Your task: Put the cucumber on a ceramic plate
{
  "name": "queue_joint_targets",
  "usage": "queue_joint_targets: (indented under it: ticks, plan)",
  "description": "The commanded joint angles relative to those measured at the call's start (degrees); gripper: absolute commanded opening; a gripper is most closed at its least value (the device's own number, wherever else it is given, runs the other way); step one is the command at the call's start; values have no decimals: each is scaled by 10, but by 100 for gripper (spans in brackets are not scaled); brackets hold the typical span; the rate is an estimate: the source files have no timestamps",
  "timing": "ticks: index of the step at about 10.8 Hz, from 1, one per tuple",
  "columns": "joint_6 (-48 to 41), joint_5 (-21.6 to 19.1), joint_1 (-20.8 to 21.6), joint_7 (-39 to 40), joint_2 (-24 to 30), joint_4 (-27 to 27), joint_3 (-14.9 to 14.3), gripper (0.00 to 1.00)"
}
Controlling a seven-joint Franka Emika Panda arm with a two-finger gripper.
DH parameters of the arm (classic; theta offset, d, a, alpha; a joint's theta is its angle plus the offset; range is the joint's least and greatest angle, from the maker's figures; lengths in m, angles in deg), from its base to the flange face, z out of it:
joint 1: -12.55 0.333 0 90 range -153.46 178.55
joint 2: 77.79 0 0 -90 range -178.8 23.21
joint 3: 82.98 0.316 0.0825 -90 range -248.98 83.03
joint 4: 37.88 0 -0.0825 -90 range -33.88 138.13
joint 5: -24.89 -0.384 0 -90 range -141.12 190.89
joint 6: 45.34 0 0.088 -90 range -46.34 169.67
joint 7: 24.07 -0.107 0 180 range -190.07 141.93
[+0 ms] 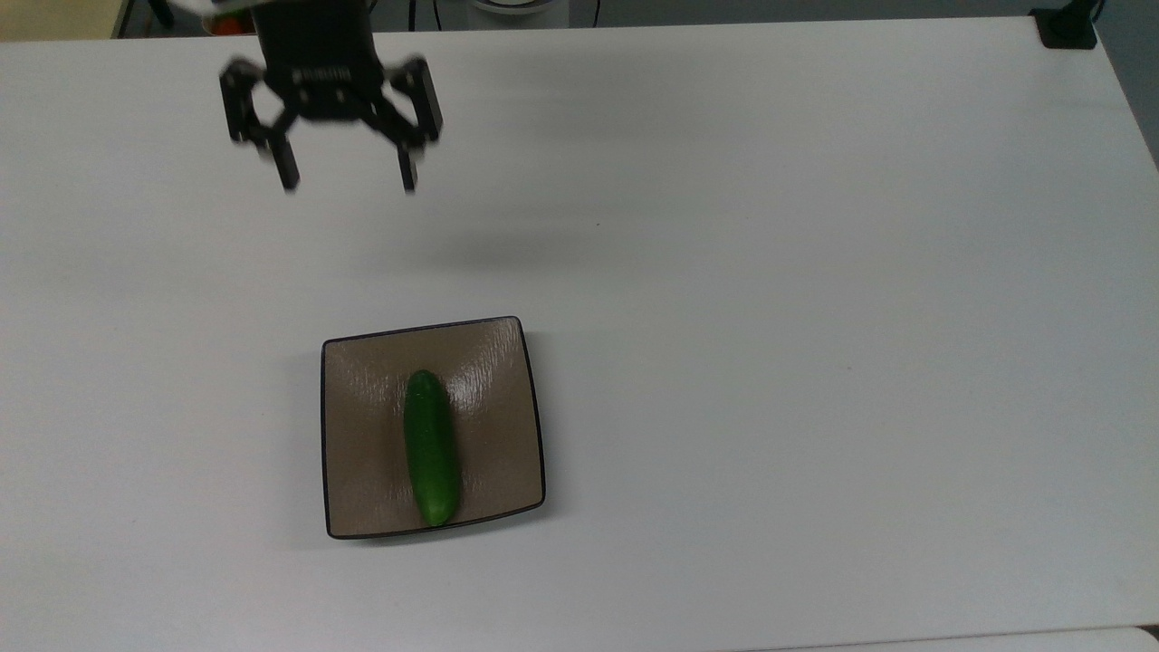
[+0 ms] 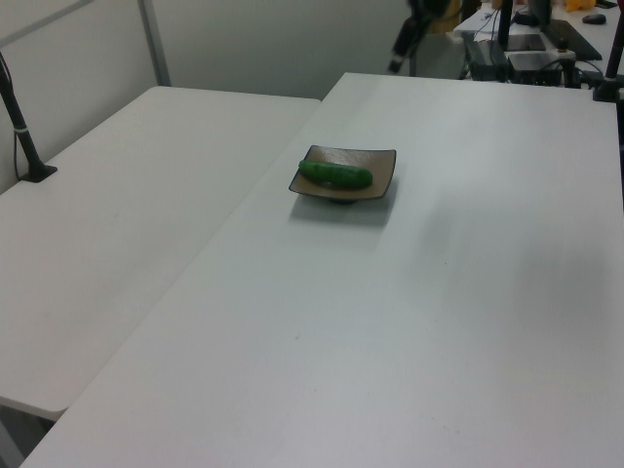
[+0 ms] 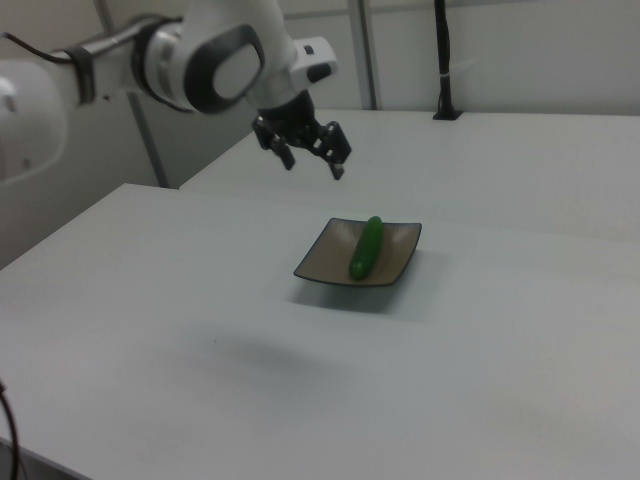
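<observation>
The dark green cucumber [image 1: 431, 448] lies flat along the middle of the square brown ceramic plate [image 1: 362, 435], its near end close to the plate's front rim. Both also appear in the left view, cucumber [image 2: 335, 175] on plate [image 2: 380, 166], and in the right view, cucumber [image 3: 366, 246] on plate [image 3: 325, 258]. My gripper [image 1: 347, 178] hangs high above the table, far back from the plate, open and empty. In the right view the gripper [image 3: 313, 163] is up and to the left of the plate.
The plate sits on a wide white table [image 1: 815, 317]. A bin of colourful produce [image 1: 226, 20] peeks in at the top view's upper left edge. A second white table [image 2: 127, 195] adjoins on the left view's left, with a black pole [image 2: 21, 127] on it.
</observation>
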Motion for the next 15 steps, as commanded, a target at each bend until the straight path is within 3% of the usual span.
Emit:
queue_joint_targets:
  ticks: [1,5,8,10,12,15]
  plan:
    - [-129,-7,-4,-66,89,38,-14,100]
    - [-259,-2,7,-99,146,48,-17,100]
    - [-263,-2,23,-118,157,69,-9,100]
    - [-261,-2,8,-118,156,74,25,100]
    - [-258,-2,-36,-118,150,74,89,100]
    - [-228,0,-39,-108,134,74,100,100]
